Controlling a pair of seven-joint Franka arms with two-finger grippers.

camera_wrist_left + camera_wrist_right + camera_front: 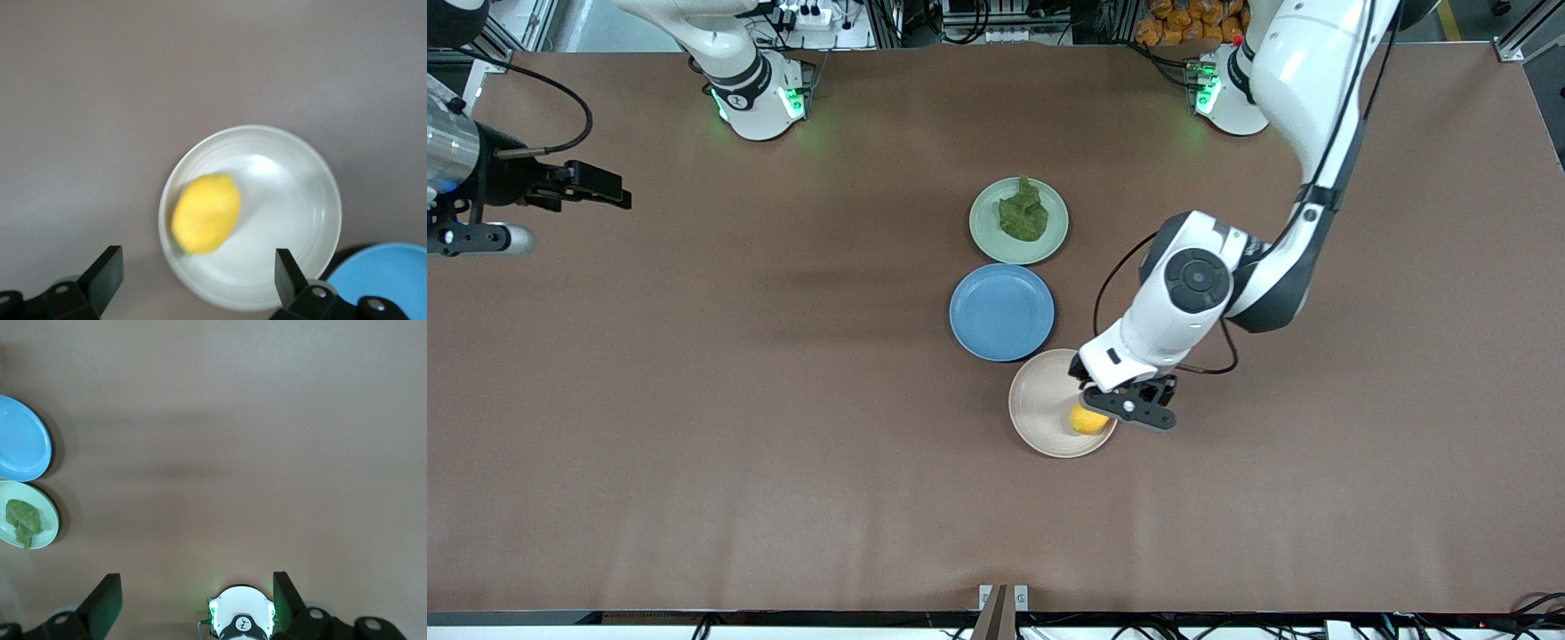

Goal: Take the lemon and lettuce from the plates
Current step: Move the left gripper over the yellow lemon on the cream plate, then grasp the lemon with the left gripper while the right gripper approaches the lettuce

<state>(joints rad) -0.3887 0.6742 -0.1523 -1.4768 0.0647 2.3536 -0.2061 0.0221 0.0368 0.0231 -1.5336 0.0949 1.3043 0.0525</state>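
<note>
The lemon (1086,420) lies on the beige-cream plate (1040,404), toward the rim at the left arm's end of the table, and in the left wrist view it shows as a bright yellow oval (205,213) resting off-centre on the dish (293,200); the left gripper (1129,407) hangs directly over it with its black fingers (100,277) spread wide, one to each side of the fruit and grasping nothing; the blue plate (1001,312) sits just beside the beige-cream one, farther from the front camera, their rims nearly touching; farther still, the lettuce (1023,213) rests as a dark wrinkled leaf on the pale green plate (985,231), which sits just beside the blue one; the three dishes form a short line down the middle of the brown table (694,400); the right gripper (591,185) waits in the air over the table's edge at the right arm's end, well apart from the plates, its fingers (103,600) parted and empty.
</note>
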